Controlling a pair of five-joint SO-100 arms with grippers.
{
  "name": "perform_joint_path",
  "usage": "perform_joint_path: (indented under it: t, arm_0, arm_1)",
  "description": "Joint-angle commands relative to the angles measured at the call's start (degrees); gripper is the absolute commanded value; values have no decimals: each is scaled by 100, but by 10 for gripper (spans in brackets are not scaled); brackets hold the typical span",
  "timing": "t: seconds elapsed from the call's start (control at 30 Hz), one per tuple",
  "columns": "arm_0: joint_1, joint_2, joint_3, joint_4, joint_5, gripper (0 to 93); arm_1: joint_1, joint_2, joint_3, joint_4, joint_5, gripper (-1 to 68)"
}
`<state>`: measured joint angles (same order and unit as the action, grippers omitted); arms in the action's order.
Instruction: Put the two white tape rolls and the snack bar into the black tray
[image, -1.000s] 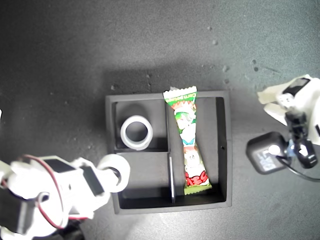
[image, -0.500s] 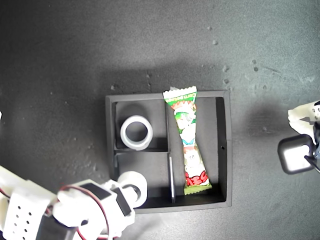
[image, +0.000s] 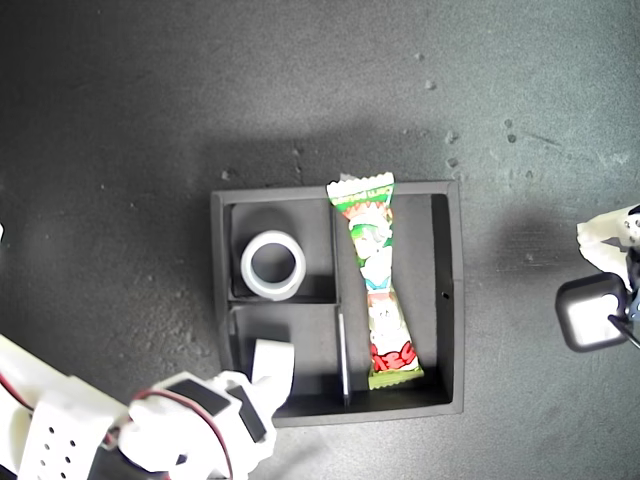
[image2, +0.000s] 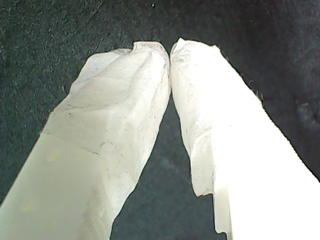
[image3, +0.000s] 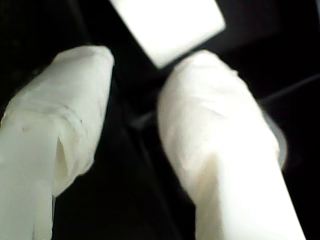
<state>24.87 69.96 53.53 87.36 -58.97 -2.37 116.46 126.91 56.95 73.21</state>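
My second gripper (image3: 145, 82) is hanging over the corner of the black tray (image: 221, 300) at the exterior view's lower left. Its jaws are standing apart and gripping nothing. In the second wrist view, the tilted tape roll (image3: 167, 27) is showing just beyond the fingertips (image3: 90, 62), clear of both, though whether it is touching them cannot be told. In the exterior view this tilted tape roll (image: 272, 370) is resting up on its edge in the small compartment at the tray's lower left, close to the outer wall there.

Across the divider, the flat tape roll (image: 272, 264) is lying with its open centre facing up in the other small compartment, at the tray's upper-left corner in the exterior view.

The snack bar (image: 376, 290) is lying lengthwise in the long compartment, along its dividing wall. One serrated end is riding over the tray's upper wall in the exterior view.

Well apart from the tray, at the bench's (image: 150, 120) right edge in the exterior view, my first gripper (image2: 170, 47) is hovering over bare bench. Its tips are pressing together with nothing between them.
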Motion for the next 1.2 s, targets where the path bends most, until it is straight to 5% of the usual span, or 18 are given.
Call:
perform_joint_path:
  t: [0.0, 0.5, 0.9, 1.17]
  arm_0:
    - [-141, 879, 527, 88, -255, 2]
    - [-940, 6574, 8385, -2962, -1266, 2]
    - [-1099, 7233, 10134, -4034, -1274, 2]
    - [-1266, 8525, 11013, -4315, -1090, 2]
  arm_1:
    - [26, 202, 0, -18, 88, -3]
    - [-211, 615, 1389, -853, 694, -4]
    - [-97, 2276, 3735, -2461, 800, -5]
    - [88, 5238, 5203, -1995, 308, -5]
